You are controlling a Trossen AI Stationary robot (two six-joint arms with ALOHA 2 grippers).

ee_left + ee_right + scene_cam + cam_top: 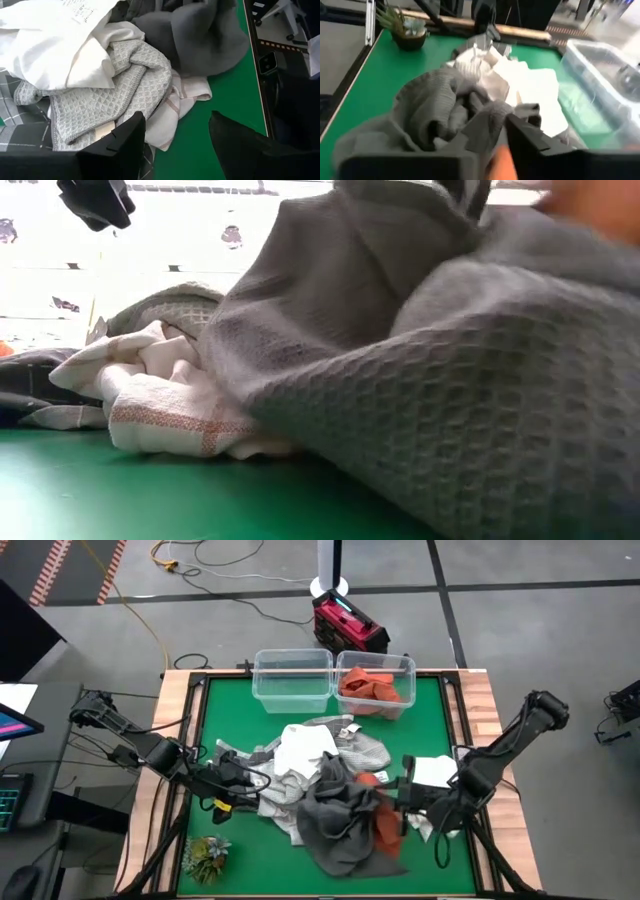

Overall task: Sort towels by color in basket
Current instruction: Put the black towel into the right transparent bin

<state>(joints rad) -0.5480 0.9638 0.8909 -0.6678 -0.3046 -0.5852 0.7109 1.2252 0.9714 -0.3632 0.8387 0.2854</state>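
Dark grey towel (470, 380) fills the low view, heaped with white (305, 752) and checked cloths (95, 100) mid-table between the two claws. Right claw (392, 802) sits against the heap's right edge with a rust towel (385, 825) at its fingers; whether it grips, I cannot tell. Left claw (175, 140) stands wide and empty at the heap's left edge, and more rust towels (372, 690) lie in the right bin (405, 665), well beyond both.

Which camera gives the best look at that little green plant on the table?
The right wrist view: the small green plant stands in its dark pot at a corner of the green mat, fairly large. The high view shows the plant small, from above. The low and left wrist views miss it.
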